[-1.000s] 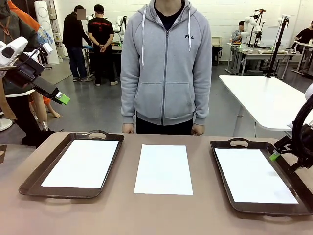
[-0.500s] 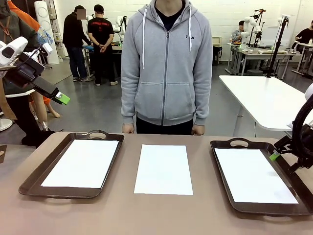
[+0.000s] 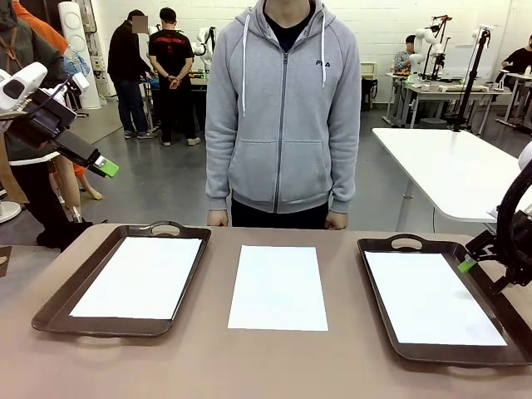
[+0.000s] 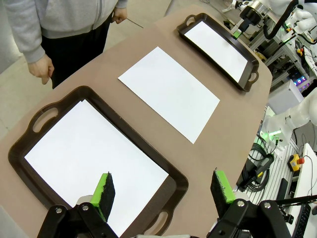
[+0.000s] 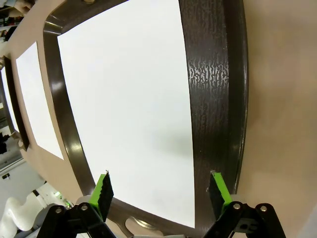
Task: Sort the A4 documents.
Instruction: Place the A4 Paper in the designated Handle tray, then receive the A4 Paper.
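Nothing has been shifted since a second ago: the middle sheet [image 3: 278, 287] is left on the table [image 3: 249, 366] between two sheet-filled trays [image 3: 100, 327], the left gripper [image 4: 163, 186] is held spread and empty left of it, the right gripper [image 5: 158, 191] likewise to its right, so sorting is judged pending.

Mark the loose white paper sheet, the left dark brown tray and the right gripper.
Loose white paper sheet [image 3: 278, 287]: front view, centre.
Left dark brown tray [image 3: 73, 287]: front view, left wall.
Right gripper [image 5: 159, 174]: right wrist view, between open jaws.
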Motion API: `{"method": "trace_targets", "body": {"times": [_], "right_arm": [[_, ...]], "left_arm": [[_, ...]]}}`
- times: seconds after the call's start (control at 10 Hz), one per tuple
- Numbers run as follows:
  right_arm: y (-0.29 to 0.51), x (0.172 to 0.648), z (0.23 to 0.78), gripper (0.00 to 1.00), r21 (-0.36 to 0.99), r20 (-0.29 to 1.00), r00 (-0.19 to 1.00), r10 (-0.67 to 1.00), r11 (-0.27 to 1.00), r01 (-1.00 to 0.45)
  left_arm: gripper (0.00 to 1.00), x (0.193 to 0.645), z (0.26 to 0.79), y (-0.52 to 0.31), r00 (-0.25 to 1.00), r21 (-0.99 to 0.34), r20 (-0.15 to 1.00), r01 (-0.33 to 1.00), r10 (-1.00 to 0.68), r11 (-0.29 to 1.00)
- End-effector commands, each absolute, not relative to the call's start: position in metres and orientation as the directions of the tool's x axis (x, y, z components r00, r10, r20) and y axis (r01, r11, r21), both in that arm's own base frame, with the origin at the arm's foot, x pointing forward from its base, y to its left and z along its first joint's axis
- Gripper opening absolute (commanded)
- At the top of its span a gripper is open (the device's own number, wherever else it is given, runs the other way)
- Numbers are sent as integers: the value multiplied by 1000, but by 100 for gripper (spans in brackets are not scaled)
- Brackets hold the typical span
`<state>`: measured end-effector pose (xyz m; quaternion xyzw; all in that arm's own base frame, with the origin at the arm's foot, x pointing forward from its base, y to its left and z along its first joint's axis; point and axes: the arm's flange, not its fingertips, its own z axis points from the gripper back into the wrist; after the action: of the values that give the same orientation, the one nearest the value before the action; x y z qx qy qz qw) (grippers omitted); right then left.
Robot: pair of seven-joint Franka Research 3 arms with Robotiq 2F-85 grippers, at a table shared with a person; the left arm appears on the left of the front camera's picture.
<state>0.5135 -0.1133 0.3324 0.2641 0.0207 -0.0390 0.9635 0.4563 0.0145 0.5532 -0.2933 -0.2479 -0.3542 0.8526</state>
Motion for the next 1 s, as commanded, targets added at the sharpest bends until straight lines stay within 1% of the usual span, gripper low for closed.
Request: {"method": "trace_targets", "body": {"times": [0.0, 0.9], "right_arm": [[-113, 515, 331, 100, 511, -60, 997, -56, 856, 79], [-113, 515, 331, 100, 511, -60, 997, -56, 856, 79]], "left_arm": [[100, 455, 554, 15, 619, -318, 635, 755, -463, 573], [100, 455, 554, 15, 619, -318, 635, 755, -463, 573]]}}
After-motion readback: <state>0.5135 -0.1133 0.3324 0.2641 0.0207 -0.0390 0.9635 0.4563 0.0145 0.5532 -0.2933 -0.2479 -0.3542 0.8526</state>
